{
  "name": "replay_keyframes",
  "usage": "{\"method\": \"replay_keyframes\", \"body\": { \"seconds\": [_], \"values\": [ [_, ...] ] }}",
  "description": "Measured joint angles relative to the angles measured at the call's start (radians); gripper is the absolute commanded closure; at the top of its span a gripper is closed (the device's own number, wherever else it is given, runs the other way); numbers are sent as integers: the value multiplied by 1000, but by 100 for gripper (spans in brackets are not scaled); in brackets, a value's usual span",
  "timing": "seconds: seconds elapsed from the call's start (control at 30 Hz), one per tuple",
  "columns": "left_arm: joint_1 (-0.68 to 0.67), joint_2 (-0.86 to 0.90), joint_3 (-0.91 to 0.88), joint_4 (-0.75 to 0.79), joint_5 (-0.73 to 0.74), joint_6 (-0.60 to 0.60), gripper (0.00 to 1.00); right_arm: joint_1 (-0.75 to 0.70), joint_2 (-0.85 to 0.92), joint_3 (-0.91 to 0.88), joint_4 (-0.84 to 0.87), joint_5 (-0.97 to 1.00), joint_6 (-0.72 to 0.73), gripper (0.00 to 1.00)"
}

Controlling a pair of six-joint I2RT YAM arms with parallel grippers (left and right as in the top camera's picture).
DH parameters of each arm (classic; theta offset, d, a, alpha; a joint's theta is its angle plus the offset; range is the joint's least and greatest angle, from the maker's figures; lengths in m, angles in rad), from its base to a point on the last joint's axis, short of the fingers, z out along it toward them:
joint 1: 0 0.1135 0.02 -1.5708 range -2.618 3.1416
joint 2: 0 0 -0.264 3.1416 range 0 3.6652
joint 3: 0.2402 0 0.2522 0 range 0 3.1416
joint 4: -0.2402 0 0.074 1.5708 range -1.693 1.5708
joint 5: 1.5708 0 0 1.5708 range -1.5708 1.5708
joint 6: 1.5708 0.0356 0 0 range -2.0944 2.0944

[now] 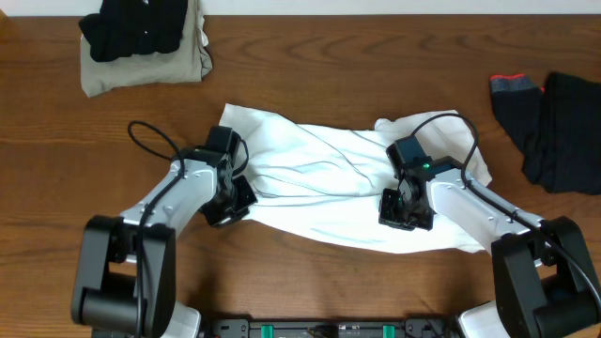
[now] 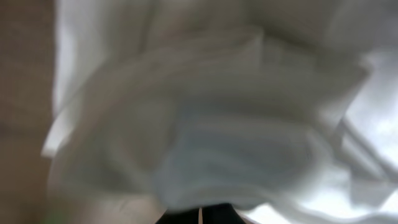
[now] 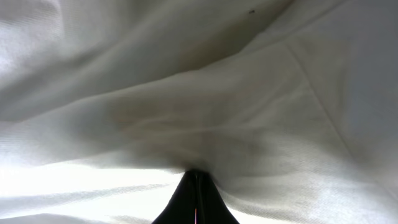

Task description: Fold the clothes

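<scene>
White shirt (image 1: pixel 324 192) pinched by left gripper (image 1: pixel 238 200) and right gripper (image 1: pixel 402 210).

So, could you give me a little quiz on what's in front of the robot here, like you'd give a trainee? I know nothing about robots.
1. True or false: the white shirt lies neatly folded into a small square.
2. What lies on top of the khaki garment at the far left? A) a red towel B) a black garment C) nothing
3. How many of the robot's two sets of jaws are closed on the white shirt?
Key: 1. False: it is spread out and wrinkled. 2. B. 3. Two: the left jaws pinch it near its left edge and the right jaws pinch it towards its right side.
</scene>
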Motion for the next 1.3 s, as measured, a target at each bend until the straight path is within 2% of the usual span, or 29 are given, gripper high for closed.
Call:
{"method": "replay_keyframes", "body": {
  "seconds": [0.3,0.57,0.83,1.07,1.3],
  "values": [
    [0,14,4,58,-4,0,94,0,0,0,-4,0,0,99],
    [0,14,25,65,-166,0,94,0,0,0,-7,3,0,99],
    [67,14,26,25,-313,0,94,0,0,0,-8,10,7,99],
    [139,14,26,-16,-344,0,94,0,0,0,-7,13,20,99],
    [152,14,35,-85,-349,0,94,-7,0,2,-14,23,29,99]
  ]
}}
